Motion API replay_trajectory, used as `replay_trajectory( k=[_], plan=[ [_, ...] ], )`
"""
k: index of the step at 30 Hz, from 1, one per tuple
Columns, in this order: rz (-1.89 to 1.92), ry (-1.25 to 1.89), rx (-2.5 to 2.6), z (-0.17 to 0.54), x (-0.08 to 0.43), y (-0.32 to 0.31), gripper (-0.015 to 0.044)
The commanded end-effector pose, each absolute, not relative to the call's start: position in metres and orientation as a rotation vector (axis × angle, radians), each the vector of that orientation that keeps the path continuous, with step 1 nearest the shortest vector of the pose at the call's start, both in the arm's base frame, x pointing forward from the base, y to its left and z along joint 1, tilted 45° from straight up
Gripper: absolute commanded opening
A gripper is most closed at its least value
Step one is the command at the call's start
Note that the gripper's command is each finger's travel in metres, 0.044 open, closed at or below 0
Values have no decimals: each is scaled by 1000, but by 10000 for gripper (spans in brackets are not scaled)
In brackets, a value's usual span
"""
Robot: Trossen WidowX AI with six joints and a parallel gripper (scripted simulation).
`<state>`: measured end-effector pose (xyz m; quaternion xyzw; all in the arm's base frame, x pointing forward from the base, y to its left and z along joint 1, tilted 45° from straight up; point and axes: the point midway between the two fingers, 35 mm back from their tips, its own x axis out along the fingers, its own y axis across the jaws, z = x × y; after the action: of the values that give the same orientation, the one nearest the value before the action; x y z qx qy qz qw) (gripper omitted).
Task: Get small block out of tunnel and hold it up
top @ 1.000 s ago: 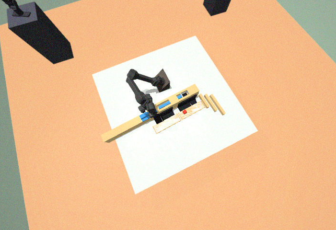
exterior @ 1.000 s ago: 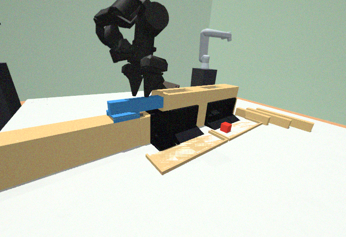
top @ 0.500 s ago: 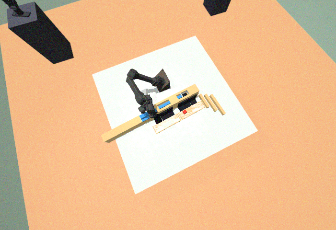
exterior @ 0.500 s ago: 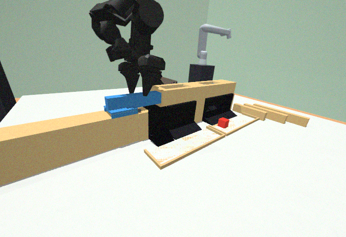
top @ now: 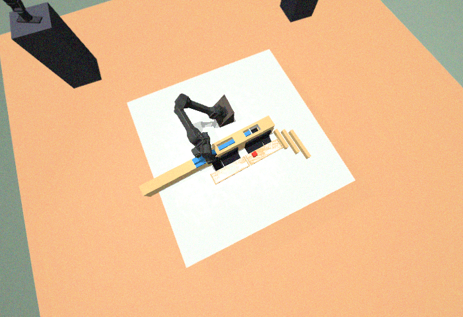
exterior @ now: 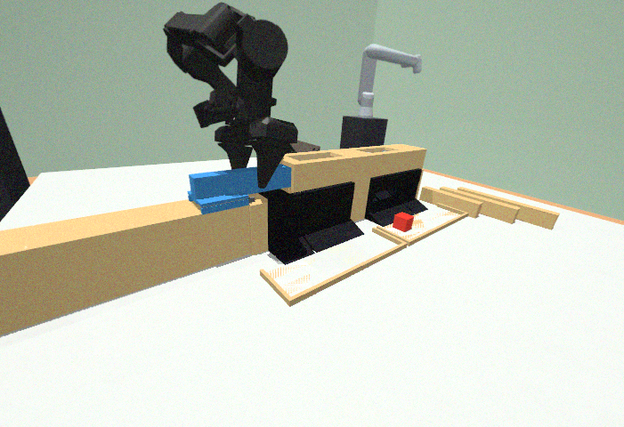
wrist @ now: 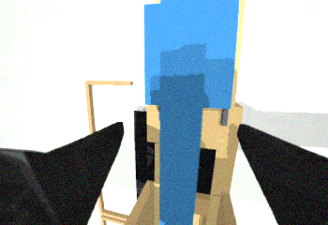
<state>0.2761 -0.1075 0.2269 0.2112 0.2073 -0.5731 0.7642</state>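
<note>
Straddling the long blue bar-shaped handle (top: 199,162) (exterior: 226,181) (wrist: 181,164), the black two-fingered end effector (top: 206,158) (exterior: 251,177) (wrist: 180,127) is spread wide and grips nothing. The wrist view makes that plainest: one dark finger on each side of the blue, with a gap to both. From the top, the arm covers much of this spot; the exterior view shows the fingertips reaching down alongside the handle, near the end of the tan wooden tunnel (top: 239,140) (exterior: 359,206) (wrist: 223,173).

The small red cube-shaped block (top: 254,154) (exterior: 403,221) is outside the tunnel, lying in the far tan-rimmed shallow tray (top: 269,156) (exterior: 438,229). It shows in the top and exterior views, but not in the wrist view. The near tan-rimmed shallow tray (top: 232,174) (exterior: 347,273) (wrist: 90,103) appears in all three.

Only the top view looks down far enough to reveal blue pieces (top: 226,143) inside the two roof openings. The exterior view shows the tunnel's tall black side openings and sloping black panels better. Three loose tan wooden rods (top: 289,140) (exterior: 498,208) lie beyond the tunnel's other end on the white bench (top: 239,209) (exterior: 322,362) (wrist: 31,47), and a pale grey robot arm (exterior: 390,52) stands in the background of the exterior view alone.
</note>
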Motion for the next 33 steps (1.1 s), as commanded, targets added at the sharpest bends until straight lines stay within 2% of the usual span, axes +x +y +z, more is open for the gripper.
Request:
replay_trajectory(
  k=[1, 13, 17, 19, 33],
  plan=[
    [-1245, 449, 460, 228, 276, -107, 387],
    [-1245, 449, 460, 228, 276, -107, 72],
    [-1245, 449, 460, 228, 276, -107, 46],
    [-1245, 450, 461, 226, 276, -106, 0],
    [-1245, 459, 463, 193, 273, -80, 0]
  ],
)
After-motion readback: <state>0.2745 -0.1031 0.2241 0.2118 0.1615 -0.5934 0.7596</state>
